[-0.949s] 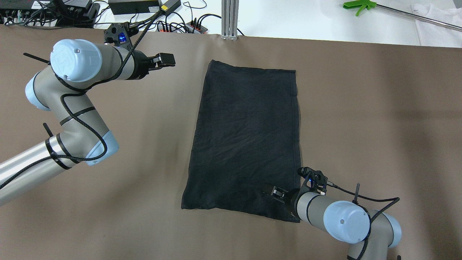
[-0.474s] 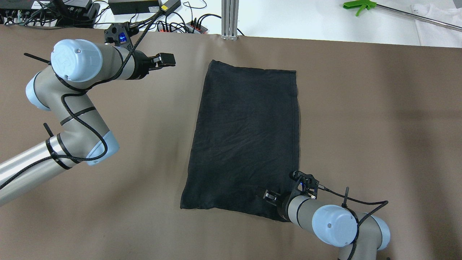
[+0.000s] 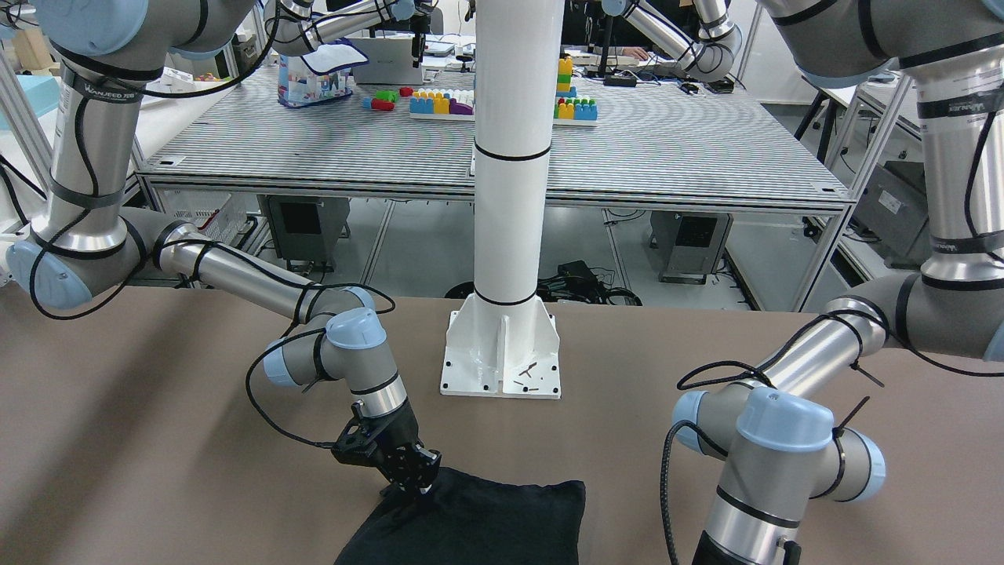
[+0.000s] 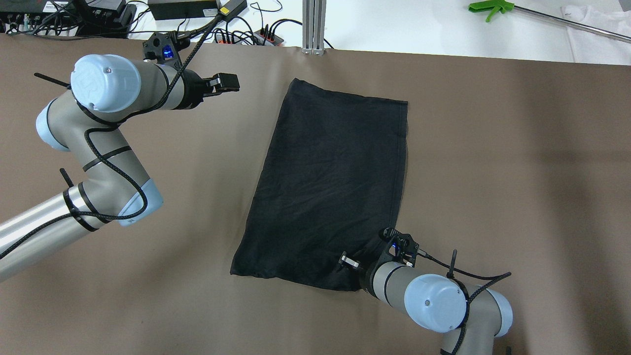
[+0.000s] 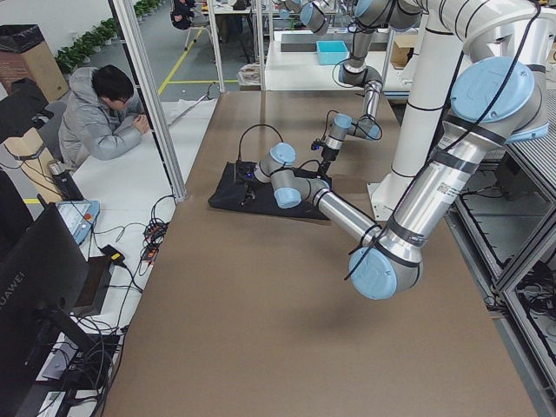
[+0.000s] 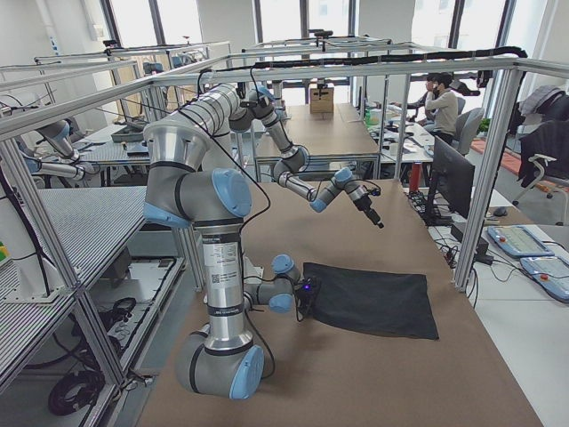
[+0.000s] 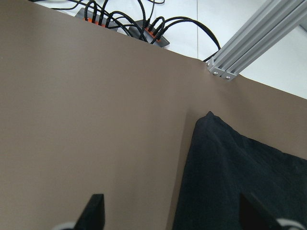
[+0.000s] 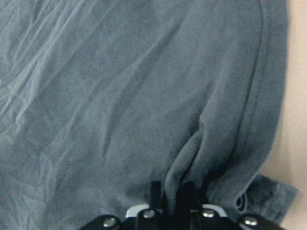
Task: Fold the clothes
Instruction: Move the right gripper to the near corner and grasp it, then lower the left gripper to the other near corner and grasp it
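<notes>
The clothes [image 4: 330, 182] are one black, roughly rectangular garment lying flat and skewed on the brown table [image 4: 517, 172]. My right gripper [image 4: 347, 261] is closing on a raised fold near its near right corner. The right wrist view shows that fold [image 8: 187, 158] between the fingertips [image 8: 156, 194]. From the front, the right gripper [image 3: 412, 475] presses at the garment's edge [image 3: 486, 518]. My left gripper [image 4: 229, 81] hovers open left of the far left corner, apart from the cloth. In the left wrist view that corner [image 7: 211, 120] lies ahead of its spread fingers [image 7: 96, 211].
Cables and a power strip [image 4: 266, 37] line the far table edge beside an aluminium post [image 4: 314, 24]. A green-handled tool [image 4: 488, 9] and a white cloth [image 4: 596, 29] lie beyond it. The white base pillar [image 3: 502, 235] stands behind. A person [image 5: 104, 113] sits off the far edge.
My right gripper has dragged the garment's near right corner to the left and slightly forward, skewing the cloth. The near left corner slid left too. The left arm has stayed put.
</notes>
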